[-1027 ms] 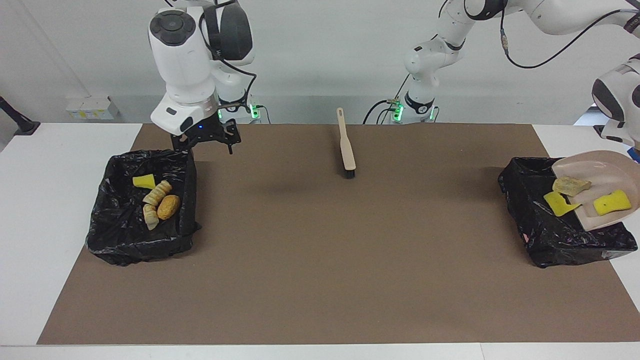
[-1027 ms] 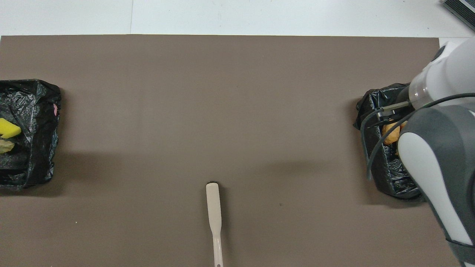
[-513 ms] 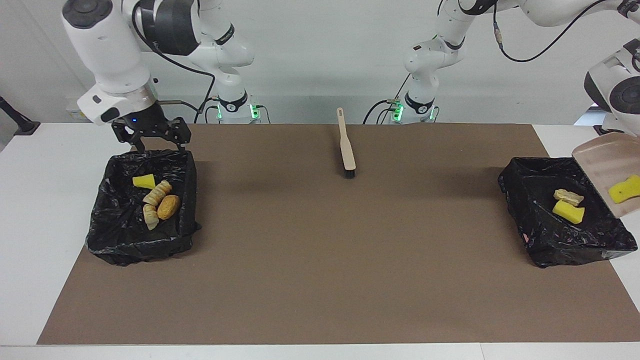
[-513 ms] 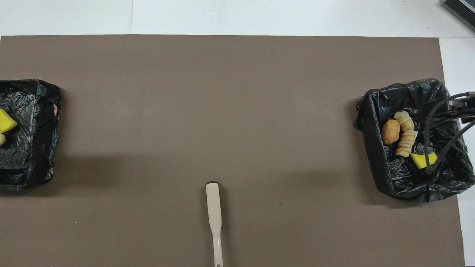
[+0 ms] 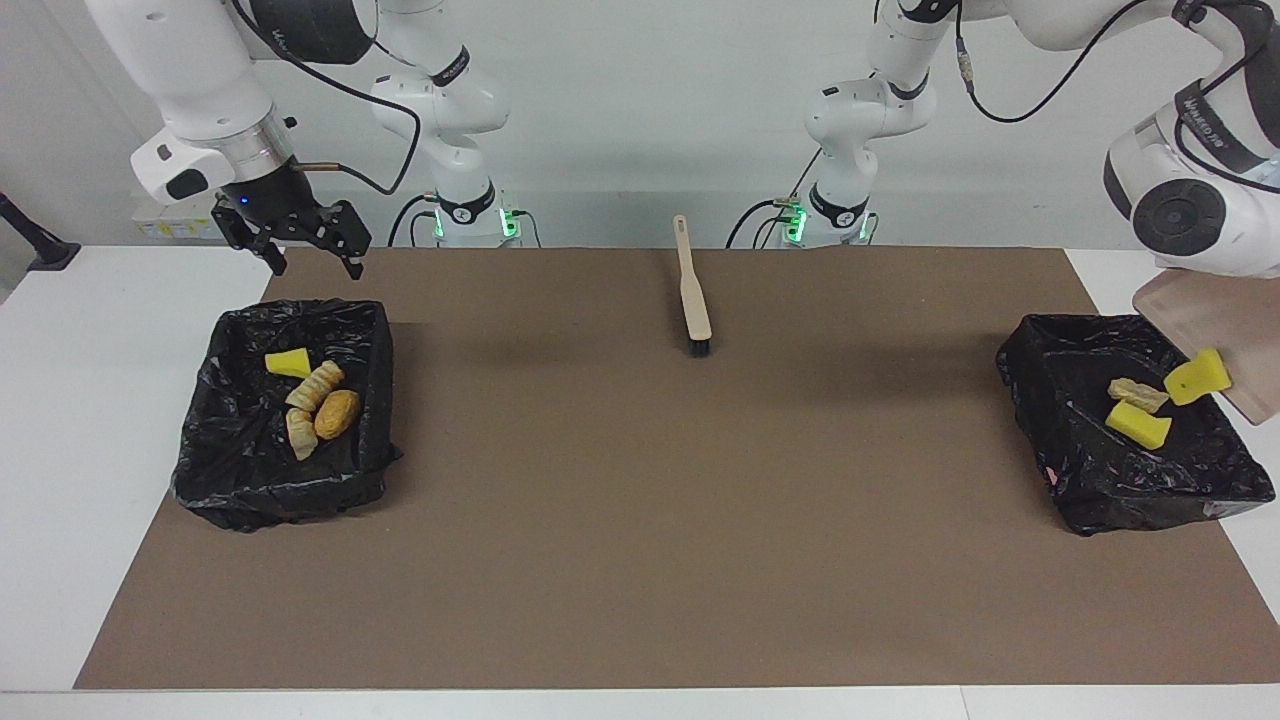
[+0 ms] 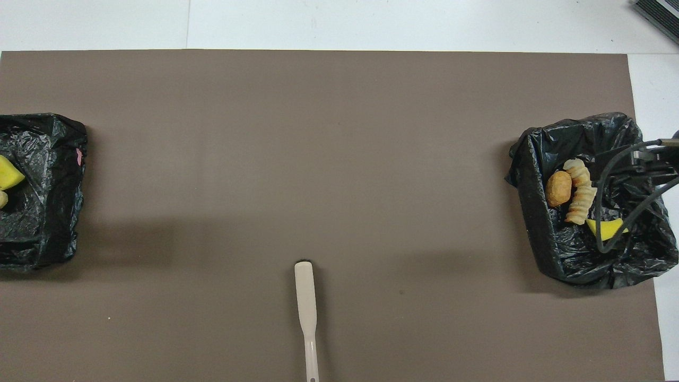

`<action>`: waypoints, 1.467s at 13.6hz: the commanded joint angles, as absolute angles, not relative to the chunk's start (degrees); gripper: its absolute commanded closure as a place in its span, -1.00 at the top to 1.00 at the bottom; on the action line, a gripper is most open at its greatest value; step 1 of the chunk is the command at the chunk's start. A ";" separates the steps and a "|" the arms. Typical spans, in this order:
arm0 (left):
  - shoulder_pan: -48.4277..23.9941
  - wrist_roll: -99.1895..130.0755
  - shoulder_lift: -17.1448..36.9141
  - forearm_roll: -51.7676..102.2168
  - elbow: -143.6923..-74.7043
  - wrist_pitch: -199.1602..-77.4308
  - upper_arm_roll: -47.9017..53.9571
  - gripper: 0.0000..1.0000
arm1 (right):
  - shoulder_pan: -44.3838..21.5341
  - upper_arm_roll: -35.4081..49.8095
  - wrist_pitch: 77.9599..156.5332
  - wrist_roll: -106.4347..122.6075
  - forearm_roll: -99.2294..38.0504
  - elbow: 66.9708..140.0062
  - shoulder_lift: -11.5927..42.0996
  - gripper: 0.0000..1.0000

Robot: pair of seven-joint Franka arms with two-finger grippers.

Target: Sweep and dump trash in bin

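- Brown tabletop point(image 5: 640, 500): we find two black-lined bins.
- Bin point(image 5: 215, 450) at right arm's end: one yellow sponge chunk point(image 5: 288, 363), three bread lumps point(image 5: 320, 400); right hand point(image 5: 315, 262) open above it.
- Bin point(image 5: 1040, 420) at left arm's end: sponge chunk point(image 5: 1138, 423), bread lump point(image 5: 1135, 393); left hand, hidden, closed on the tilted dustpan point(image 5: 1225, 320), another sponge chunk point(image 5: 1197, 377) at its lip.

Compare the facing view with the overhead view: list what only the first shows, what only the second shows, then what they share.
Only the facing view: the open right claw raised beside its bin, and the tilted dustpan over the other bin, a yellow sponge chunk at its lip. The left claw is hidden there.

Only the overhead view: a dark ribbed object at the top right corner.

Both: the brush, both bins, the round orange lump among the binned scraps.
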State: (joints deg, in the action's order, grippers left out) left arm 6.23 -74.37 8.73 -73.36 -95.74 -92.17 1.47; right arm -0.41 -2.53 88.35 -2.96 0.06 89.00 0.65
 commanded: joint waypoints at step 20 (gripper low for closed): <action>-15.54 -21.23 14.49 -13.66 -92.46 -92.27 5.36 -1.00 | 0.00 -2.29 89.12 -3.69 -0.97 90.44 -0.35 1.00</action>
